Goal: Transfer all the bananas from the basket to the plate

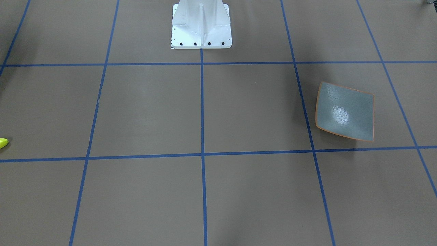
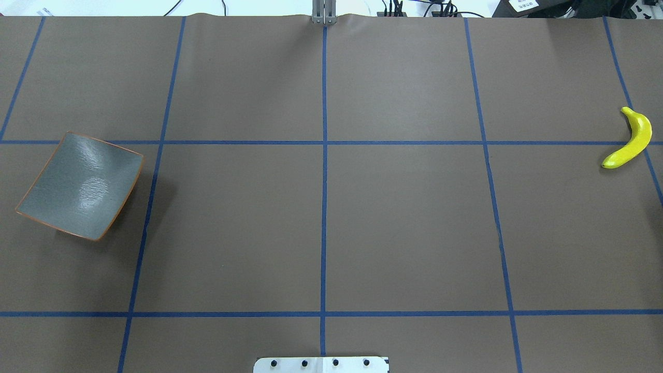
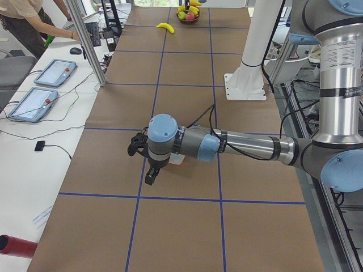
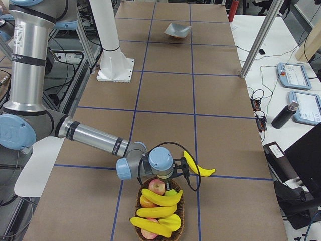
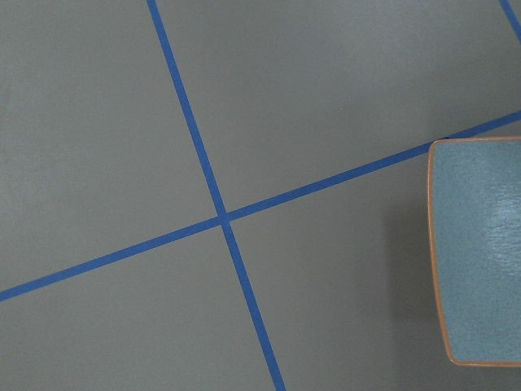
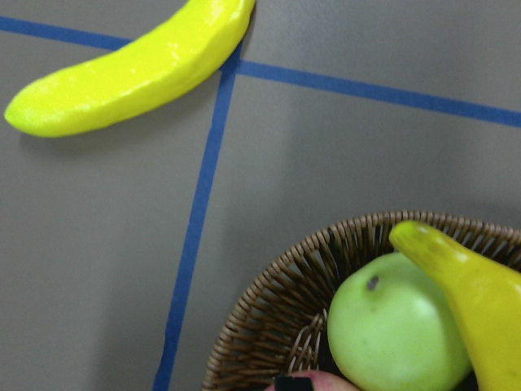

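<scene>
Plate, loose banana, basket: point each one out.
plate [image 2: 80,186]: overhead exterior view, bare glazed centre.
loose banana [image 2: 637,144]: overhead exterior view, middle of its curved body.
basket [image 6: 277,314]: right wrist view, woven wall below the rim.

- White pedestal base [image 1: 201,27], ribbed, flaring down to a flat flange with rounded corners.
- Row of black screws [image 2: 304,363] along the flange edge.
- Left arm [image 3: 249,146]: brushed silver tubes, dark grey joint housings, round pale blue end caps.
- Thin black cable [image 3: 211,122] looping off the left forearm near the wrist.
- Left gripper [image 3: 151,175]: black, with narrow fingers.
- Right arm [image 4: 93,134]: same silver, grey and pale blue, with a black band just past the elbow.
- Black wrist cable [image 4: 175,144] arching over the right wrist.
</scene>
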Controlling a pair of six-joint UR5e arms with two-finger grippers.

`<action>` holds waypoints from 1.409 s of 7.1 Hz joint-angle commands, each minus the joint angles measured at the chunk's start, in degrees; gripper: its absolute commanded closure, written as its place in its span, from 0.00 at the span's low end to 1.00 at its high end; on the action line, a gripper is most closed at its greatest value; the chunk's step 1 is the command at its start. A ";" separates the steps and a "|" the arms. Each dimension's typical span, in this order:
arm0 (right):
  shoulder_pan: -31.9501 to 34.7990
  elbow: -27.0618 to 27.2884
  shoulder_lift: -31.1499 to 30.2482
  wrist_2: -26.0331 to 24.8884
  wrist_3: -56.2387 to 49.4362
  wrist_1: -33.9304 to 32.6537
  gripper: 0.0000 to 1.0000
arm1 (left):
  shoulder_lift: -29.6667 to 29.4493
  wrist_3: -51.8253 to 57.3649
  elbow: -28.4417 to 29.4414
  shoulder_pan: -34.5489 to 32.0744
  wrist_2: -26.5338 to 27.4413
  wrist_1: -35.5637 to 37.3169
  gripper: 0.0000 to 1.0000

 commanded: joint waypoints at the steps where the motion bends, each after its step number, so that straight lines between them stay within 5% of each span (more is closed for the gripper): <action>1: -0.83 -0.55 10.67 0.02 3.90 -11.01 0.47 | 0.07 0.00 0.07 0.00 0.00 0.00 0.00; 2: -3.53 -1.16 13.86 -0.50 9.84 -13.09 0.25 | 0.07 0.00 0.16 0.00 0.00 0.00 0.00; 3: -6.34 -2.04 16.41 -2.94 17.47 -13.11 0.17 | 0.07 0.09 0.25 0.00 0.00 0.00 0.00; 10: -12.08 -7.49 18.11 -9.03 37.21 -9.97 0.18 | 0.15 0.18 -0.80 -0.17 0.00 -0.09 0.00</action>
